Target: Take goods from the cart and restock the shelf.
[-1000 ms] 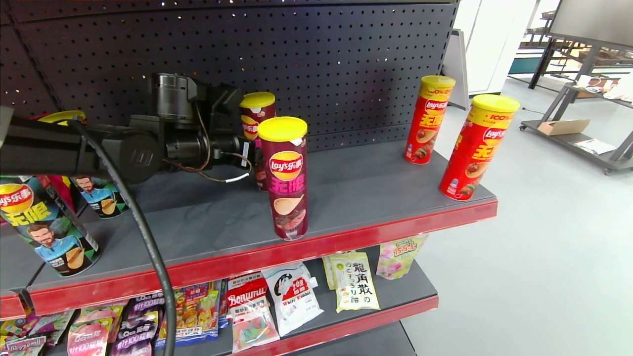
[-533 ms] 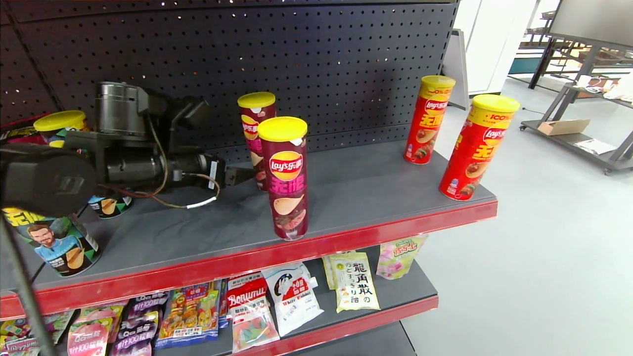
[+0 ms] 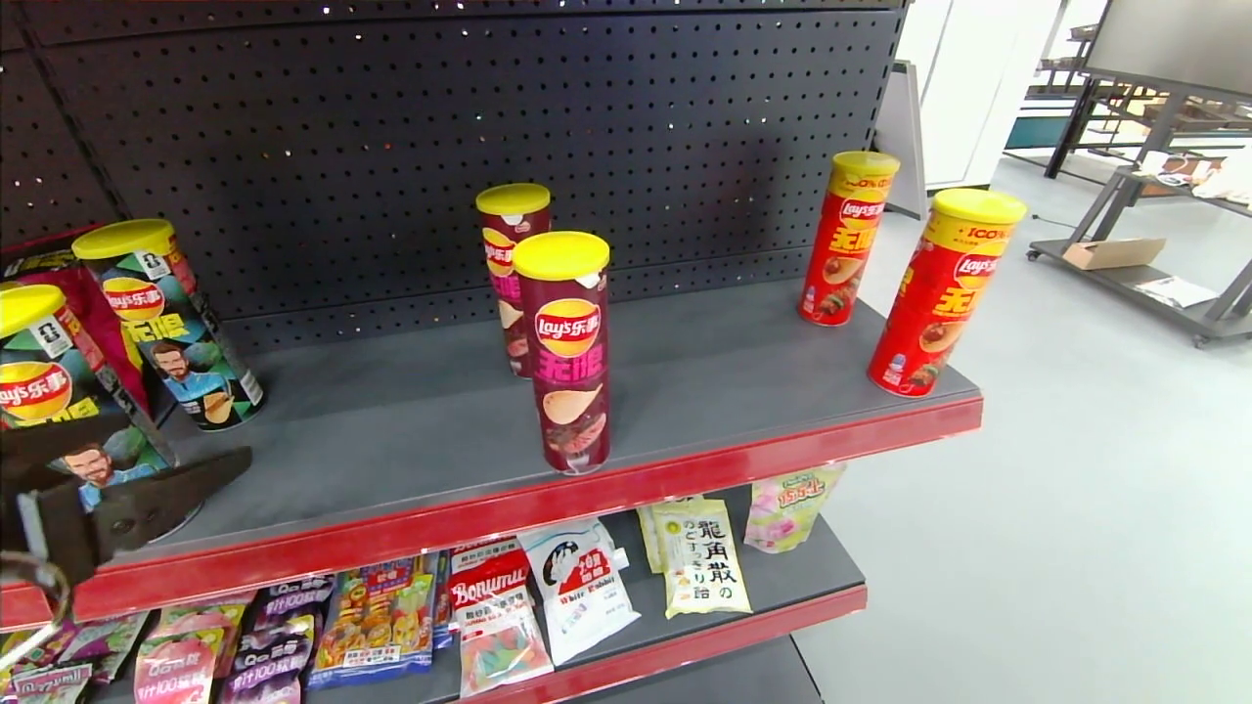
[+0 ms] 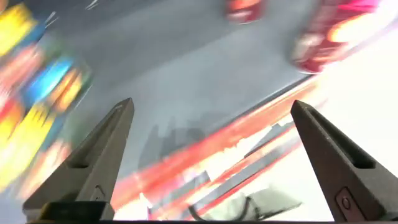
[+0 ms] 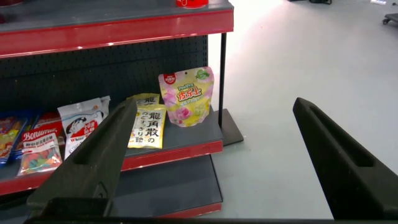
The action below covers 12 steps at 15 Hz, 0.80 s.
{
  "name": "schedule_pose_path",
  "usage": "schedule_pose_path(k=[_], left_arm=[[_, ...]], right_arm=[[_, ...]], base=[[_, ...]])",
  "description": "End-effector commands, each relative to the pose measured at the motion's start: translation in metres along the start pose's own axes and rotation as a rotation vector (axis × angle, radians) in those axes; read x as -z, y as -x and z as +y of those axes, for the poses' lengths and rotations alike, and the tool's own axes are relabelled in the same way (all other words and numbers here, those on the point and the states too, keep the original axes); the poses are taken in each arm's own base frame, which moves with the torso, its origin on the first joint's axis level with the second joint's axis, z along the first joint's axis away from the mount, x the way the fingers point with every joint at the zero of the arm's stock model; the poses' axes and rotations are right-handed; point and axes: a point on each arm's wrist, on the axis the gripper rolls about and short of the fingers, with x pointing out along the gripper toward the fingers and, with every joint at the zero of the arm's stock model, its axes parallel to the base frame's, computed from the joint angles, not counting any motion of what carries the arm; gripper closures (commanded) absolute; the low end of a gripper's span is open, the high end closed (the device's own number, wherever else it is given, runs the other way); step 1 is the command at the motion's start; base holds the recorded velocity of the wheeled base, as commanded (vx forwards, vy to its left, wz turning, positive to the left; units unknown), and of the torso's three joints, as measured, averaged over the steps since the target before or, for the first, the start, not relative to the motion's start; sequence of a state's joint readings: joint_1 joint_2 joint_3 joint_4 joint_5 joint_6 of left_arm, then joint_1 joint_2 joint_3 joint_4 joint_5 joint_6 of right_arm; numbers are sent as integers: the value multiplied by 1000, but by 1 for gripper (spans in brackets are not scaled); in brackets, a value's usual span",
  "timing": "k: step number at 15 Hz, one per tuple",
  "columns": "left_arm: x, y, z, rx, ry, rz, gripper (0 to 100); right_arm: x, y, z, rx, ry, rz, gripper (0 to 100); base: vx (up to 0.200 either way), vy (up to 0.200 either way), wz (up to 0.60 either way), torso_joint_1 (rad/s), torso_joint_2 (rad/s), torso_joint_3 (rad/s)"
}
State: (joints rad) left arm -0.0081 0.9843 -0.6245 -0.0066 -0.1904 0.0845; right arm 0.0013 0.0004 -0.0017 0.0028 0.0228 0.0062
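Two maroon chip cans stand mid-shelf on the grey top shelf [image 3: 411, 420], one at the back [image 3: 511, 279] and one in front of it [image 3: 569, 352]. My left gripper [image 3: 186, 445] hangs open and empty at the shelf's front left corner, just before a teal chip can [image 3: 44, 386], well clear of the maroon cans. In the left wrist view its fingers [image 4: 211, 104] spread wide over the blurred shelf top [image 4: 186, 68]. My right gripper [image 5: 216, 102] is open and empty, low, facing the lower shelf.
Two red chip cans [image 3: 846, 240] [image 3: 944, 293] stand at the shelf's right end, and a second teal can [image 3: 166, 323] at the back left. Several snack bags [image 5: 185, 96] lie on the lower shelf [image 5: 186, 149]. Open floor [image 3: 1076, 489] lies to the right.
My left arm drew back from the rear maroon can, leaving it upright, and swung left to the shelf's front left corner.
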Motion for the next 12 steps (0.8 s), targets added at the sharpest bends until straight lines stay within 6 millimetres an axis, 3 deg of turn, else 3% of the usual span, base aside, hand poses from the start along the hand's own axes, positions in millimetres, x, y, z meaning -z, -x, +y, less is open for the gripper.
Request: schedule_pose_path(k=[1,5,6,12], left_arm=[[6,36,-2,-90,7,-123,0],[20,43,-6,-79,-42,-180,0],[34,50,-10,-71,-96,-187,0],[68,70,-18,-81,-143,-241,0]], right_arm=[[0,0,0,-1,0,0,0],[0,0,0,-1,0,0,0],[0,0,0,-1,0,-1,0],[0,0,0,-4,5,0,0]], base=[[0,0,0,0,0,0],[0,0,0,0,0,0],[0,0,0,0,0,0],[0,0,0,0,0,0]])
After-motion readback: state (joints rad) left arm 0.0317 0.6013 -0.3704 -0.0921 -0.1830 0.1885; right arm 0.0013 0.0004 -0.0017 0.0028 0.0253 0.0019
